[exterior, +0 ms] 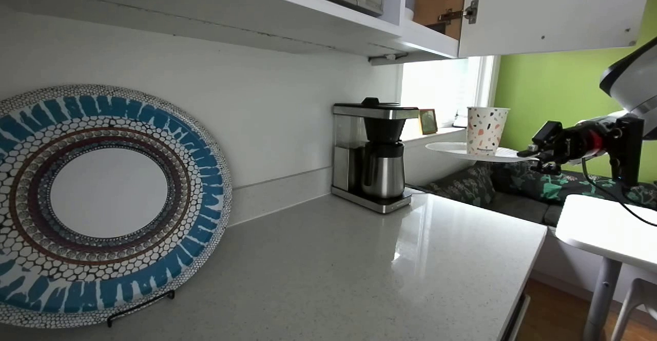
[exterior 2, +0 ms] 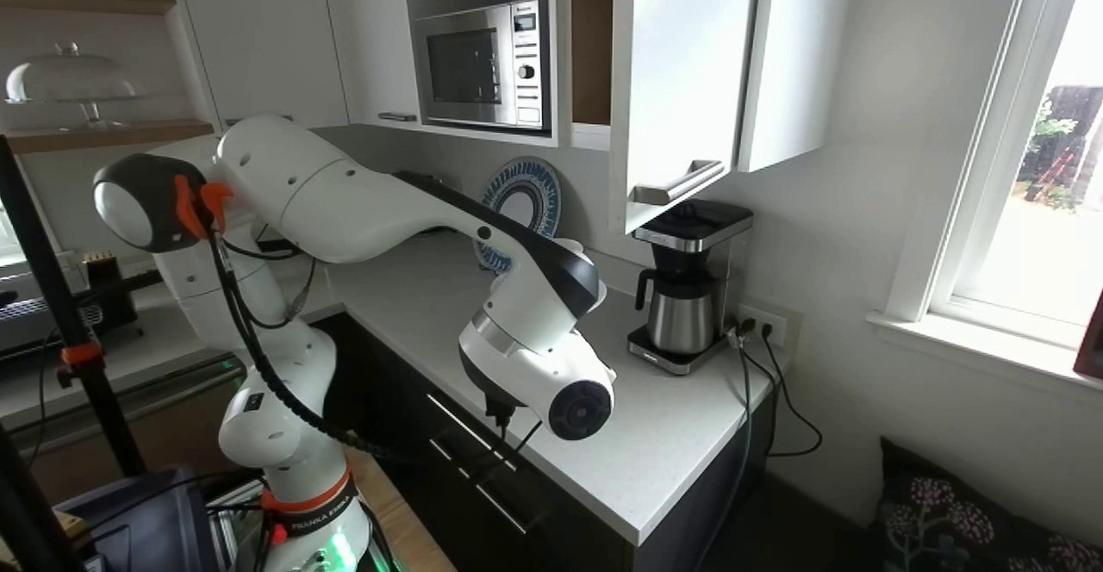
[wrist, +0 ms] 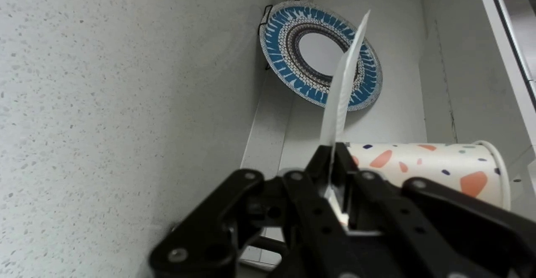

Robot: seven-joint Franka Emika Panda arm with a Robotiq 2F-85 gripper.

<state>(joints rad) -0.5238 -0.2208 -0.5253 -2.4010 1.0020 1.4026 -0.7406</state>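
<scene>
White disposable plate [exterior: 445, 149] aloft and roughly level in an exterior view, jaws grasping its right rim, tilt presumably avoided so that the terrazzo-patterned paper cup [exterior: 484, 131] standing on it does not topple, drip coffee maker [exterior: 375, 151] to the left and bench [exterior: 328, 269] lower down.

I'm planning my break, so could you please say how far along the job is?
Done: the gripper is shut on the paper plate. In hand: a terrazzo-patterned paper cup stands on it, both held aloft. Probably left: setting both down, as neither rests on the countertop.
</scene>
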